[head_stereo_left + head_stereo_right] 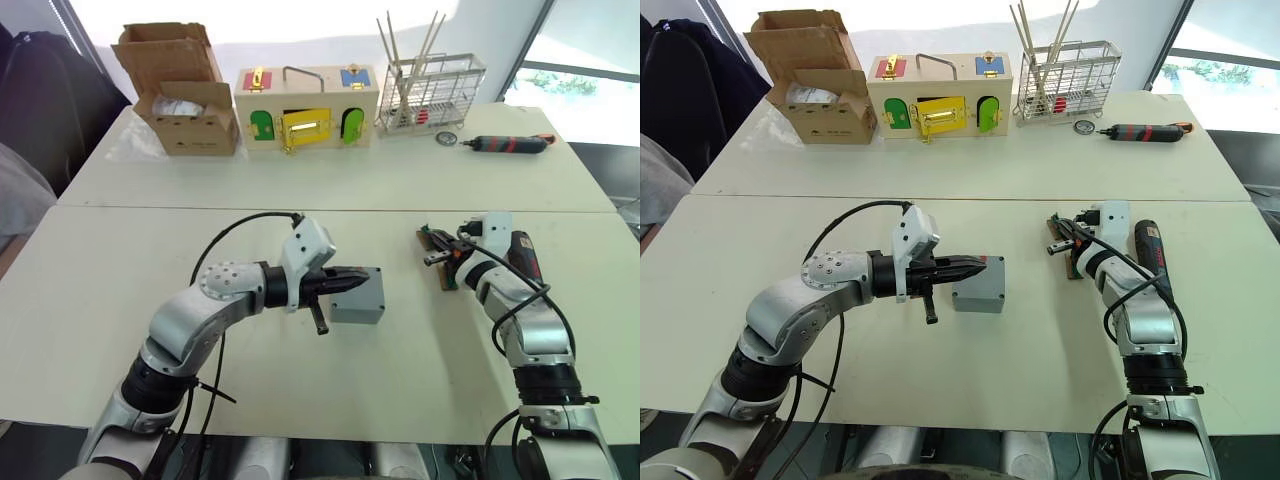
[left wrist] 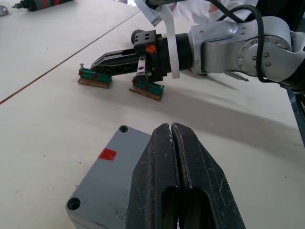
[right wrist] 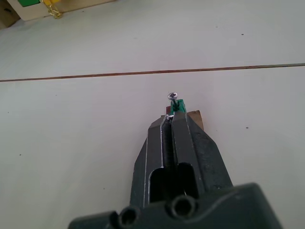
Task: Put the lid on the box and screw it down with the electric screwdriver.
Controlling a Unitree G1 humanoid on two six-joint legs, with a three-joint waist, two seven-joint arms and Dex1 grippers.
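Here the box (image 1: 358,296) sits on the white surface (image 1: 120,290) near the middle, its red mark (image 2: 107,154) facing up. The left gripper (image 1: 352,282) lies over the box's top with its jaws pressed together, holding nothing. Across the surface, the right gripper (image 1: 430,250) has its jaws closed too, tips resting at a small green-and-brown screw holder (image 3: 180,109) that carries an upright screw (image 3: 173,96). The electric screwdriver (image 1: 523,256) lies just beside the right arm.
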